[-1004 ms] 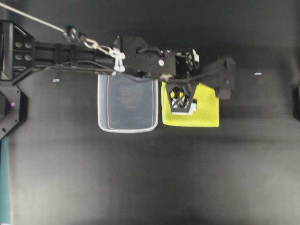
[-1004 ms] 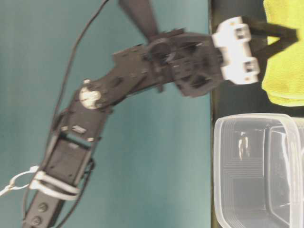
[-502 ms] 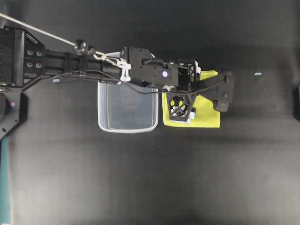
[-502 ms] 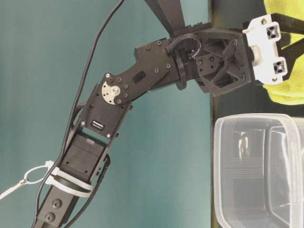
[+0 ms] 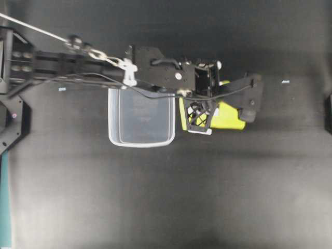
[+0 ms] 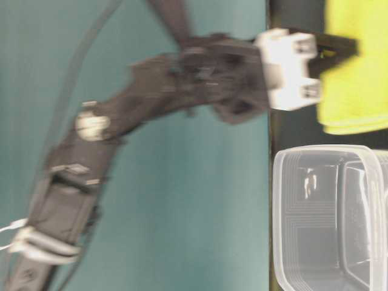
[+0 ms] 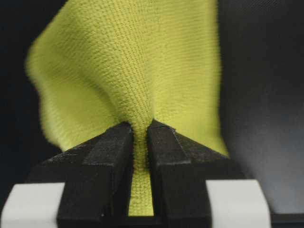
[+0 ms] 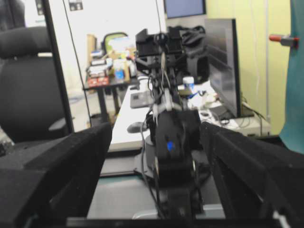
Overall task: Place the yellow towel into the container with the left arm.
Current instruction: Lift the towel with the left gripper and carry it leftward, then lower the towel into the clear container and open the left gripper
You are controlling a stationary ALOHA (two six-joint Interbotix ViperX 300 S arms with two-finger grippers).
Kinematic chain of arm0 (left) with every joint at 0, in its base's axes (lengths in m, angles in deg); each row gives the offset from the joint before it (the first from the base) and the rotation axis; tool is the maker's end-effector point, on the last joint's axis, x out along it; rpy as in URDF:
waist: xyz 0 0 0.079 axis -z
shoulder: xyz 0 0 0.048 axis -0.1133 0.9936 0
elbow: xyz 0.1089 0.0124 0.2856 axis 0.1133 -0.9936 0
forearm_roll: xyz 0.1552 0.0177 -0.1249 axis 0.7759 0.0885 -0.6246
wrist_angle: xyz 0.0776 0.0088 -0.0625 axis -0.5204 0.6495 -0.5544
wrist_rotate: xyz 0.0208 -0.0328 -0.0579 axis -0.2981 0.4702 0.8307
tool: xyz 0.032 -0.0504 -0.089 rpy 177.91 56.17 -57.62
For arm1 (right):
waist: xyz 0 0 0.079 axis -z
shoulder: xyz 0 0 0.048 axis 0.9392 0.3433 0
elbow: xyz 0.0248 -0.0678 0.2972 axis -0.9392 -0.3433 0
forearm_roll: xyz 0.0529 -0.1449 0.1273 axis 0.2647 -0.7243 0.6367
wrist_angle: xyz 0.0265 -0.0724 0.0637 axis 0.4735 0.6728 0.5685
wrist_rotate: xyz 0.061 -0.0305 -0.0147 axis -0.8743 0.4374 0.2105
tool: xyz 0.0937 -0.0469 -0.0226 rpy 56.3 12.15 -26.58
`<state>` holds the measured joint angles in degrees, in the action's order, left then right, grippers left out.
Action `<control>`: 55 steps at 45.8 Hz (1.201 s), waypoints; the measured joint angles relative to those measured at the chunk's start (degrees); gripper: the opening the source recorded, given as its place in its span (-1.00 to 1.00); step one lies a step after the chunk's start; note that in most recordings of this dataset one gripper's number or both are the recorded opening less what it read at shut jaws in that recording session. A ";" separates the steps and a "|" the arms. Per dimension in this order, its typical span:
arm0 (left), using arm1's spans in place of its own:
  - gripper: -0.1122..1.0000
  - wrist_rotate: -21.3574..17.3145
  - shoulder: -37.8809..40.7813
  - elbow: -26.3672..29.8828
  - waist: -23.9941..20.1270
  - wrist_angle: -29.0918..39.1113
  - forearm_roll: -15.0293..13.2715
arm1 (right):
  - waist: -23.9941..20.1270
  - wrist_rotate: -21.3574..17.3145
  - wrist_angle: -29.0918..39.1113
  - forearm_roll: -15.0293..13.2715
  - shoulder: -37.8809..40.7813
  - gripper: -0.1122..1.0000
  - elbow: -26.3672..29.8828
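My left jaws (image 7: 140, 142) pinch a raised fold of the yellow towel (image 7: 137, 71), right of the container (image 5: 141, 118) at frame centre; my right jaws (image 8: 156, 175) gape empty.

The black left robot arm with white fittings and cables (image 5: 104, 70) stretches from the left edge of the overhead view toward the middle, its forearm nearly level and its wrist bent downward. Its black lattice-fingered pincer (image 7: 139, 142) has both jaws drawn almost together, with a fold of the bright yellow-green fuzzy towel (image 7: 137, 71) pinched in the narrow gap between them. In the table-level view the arm appears motion-blurred, and the white blocks at the finger bases (image 6: 288, 70) stand out against the dark links. The right wrist view shows the right pincer's two plain black fingers (image 8: 61, 161) spread wide apart, with nothing between them.
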<state>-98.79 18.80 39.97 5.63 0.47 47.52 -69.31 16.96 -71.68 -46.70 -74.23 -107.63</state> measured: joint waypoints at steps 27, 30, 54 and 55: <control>-0.68 0.97 -28.39 -13.27 -2.29 16.61 0.09 | -0.09 0.00 -0.09 0.00 -1.05 0.53 0.53; -0.68 1.05 -30.15 -17.14 -2.11 15.38 0.09 | -0.09 0.00 -0.09 0.00 -1.32 0.53 0.62; -0.68 0.18 -33.22 -31.64 -1.67 2.20 0.09 | -0.09 0.00 -0.09 0.00 -1.93 0.52 0.79; -0.68 0.18 -32.96 -31.99 -1.67 2.11 0.09 | -0.09 0.00 -0.09 -0.09 -1.93 0.52 0.79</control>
<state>-98.61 -14.16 7.97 3.96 2.58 47.60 -69.39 16.96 -71.77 -46.79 -76.17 -106.84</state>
